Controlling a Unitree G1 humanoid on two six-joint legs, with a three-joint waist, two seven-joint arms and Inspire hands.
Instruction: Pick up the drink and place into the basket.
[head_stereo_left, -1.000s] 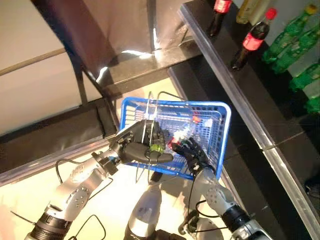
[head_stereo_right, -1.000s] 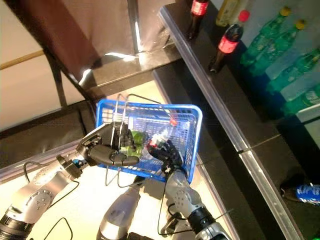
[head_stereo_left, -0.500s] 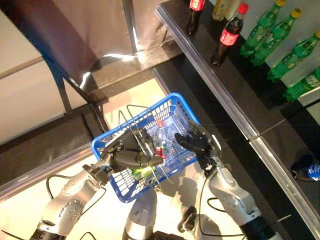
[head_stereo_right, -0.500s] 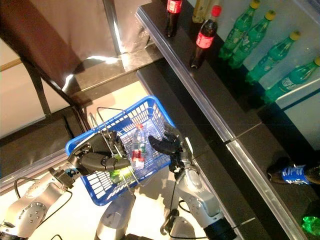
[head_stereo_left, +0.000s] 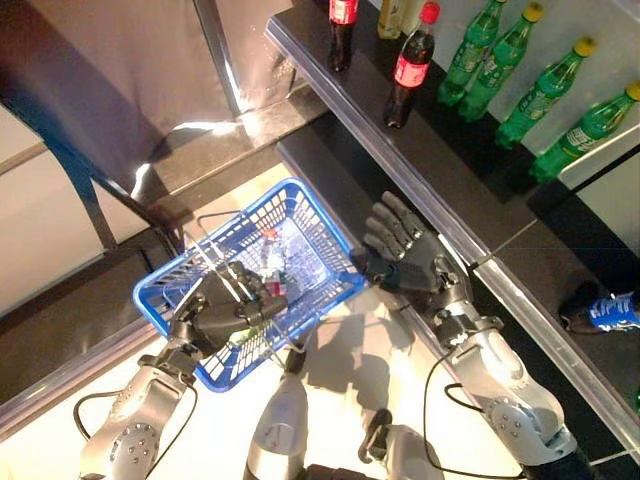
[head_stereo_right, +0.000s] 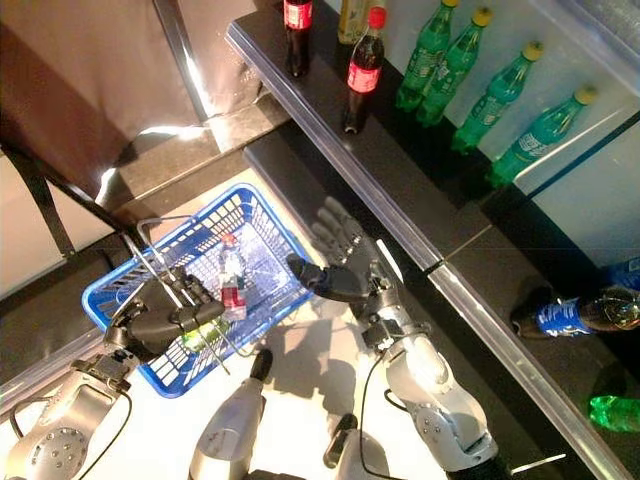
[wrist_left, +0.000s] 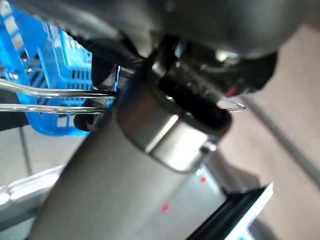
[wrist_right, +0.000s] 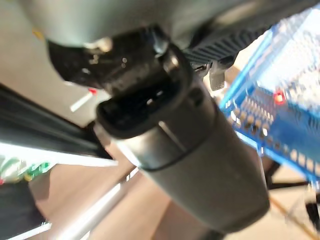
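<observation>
A blue plastic basket (head_stereo_left: 305, 215) hangs in front of me by its wire handles (head_stereo_left: 222, 275), and my left hand (head_stereo_left: 215, 315) is shut on those handles at the basket's near rim. Inside the basket lies a clear drink bottle (head_stereo_left: 272, 268) with a red cap and red label; a green item (head_stereo_right: 198, 335) shows beside it under my left fingers. My right hand (head_stereo_left: 405, 255) is open, fingers spread, just right of the basket and clear of it, holding nothing. On the dark shelf stand two cola bottles (head_stereo_left: 409, 65) and several green bottles (head_stereo_left: 515, 60).
The long dark shelf (head_stereo_left: 470, 200) with a metal edge runs diagonally along the right. A dark metal frame post (head_stereo_left: 215, 50) stands behind the basket. A blue-labelled bottle (head_stereo_right: 575, 315) and a green bottle (head_stereo_right: 615, 412) lie on the shelf at far right.
My right hand has drawn out of the basket to the right, still spread open. The bottle still lies in the basket. The camera view has shifted.
</observation>
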